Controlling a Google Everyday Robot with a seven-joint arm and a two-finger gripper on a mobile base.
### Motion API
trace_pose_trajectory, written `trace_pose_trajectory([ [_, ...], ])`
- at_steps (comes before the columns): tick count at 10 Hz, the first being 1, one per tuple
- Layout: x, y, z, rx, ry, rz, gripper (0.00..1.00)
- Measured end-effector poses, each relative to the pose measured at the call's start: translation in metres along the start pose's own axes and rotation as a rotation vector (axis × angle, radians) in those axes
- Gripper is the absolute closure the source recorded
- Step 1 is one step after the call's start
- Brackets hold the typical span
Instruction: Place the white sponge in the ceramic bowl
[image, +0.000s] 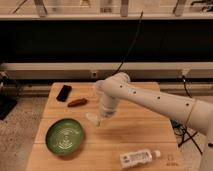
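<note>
The ceramic bowl (65, 136) is green with pale rings inside and sits at the front left of the wooden table (150, 135). The white arm reaches in from the right and bends down to my gripper (98, 119) at the table's middle, right of and slightly behind the bowl. A small off-white block, the white sponge (91, 118), shows at the gripper's tip, well above the table. It is held. The sponge is outside the bowl, a short way from its right rim.
A black phone (63, 92) lies at the back left, with a red-brown sausage-shaped object (77, 102) next to it. A white labelled bottle (136, 158) lies on its side near the front edge. Cables and a dark wall panel run behind the table.
</note>
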Motion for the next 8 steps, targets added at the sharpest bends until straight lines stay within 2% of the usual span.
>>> trace_pose_trajectory([
  [4,-0.048,0.002,0.008,-0.02,-0.074,-0.106,1.0],
  [8,-0.084,0.006,0.025,-0.047,-0.121,-0.18,1.0],
])
